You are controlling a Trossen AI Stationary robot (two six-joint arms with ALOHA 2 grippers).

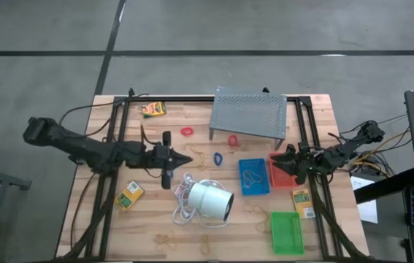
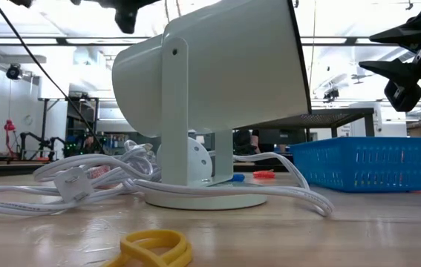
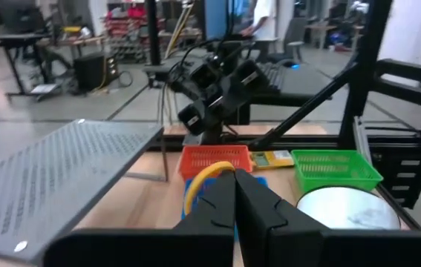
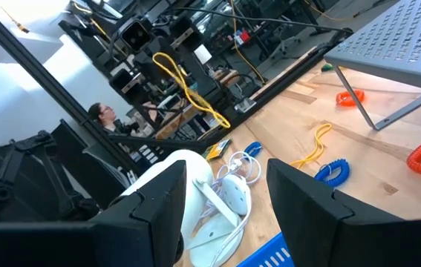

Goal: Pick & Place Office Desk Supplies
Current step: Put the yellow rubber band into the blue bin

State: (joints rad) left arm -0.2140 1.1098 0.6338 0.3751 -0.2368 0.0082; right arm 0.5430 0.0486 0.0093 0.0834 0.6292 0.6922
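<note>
Rubber band (image 3: 204,178), yellow, hangs pinched in my left gripper (image 3: 234,194) above mid-table; it looks light and floppy, so I'd grip one strand. My right gripper (image 4: 221,194) waits spread apart over the red tray (image 1: 282,173).

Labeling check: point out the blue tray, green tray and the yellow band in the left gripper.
blue tray (image 1: 253,177): high view, floor at its centre.
green tray (image 1: 287,232): high view, middle of its floor.
yellow band (image 3: 209,175): left wrist view, top of the loop above the shut left gripper (image 3: 234,182).
</note>
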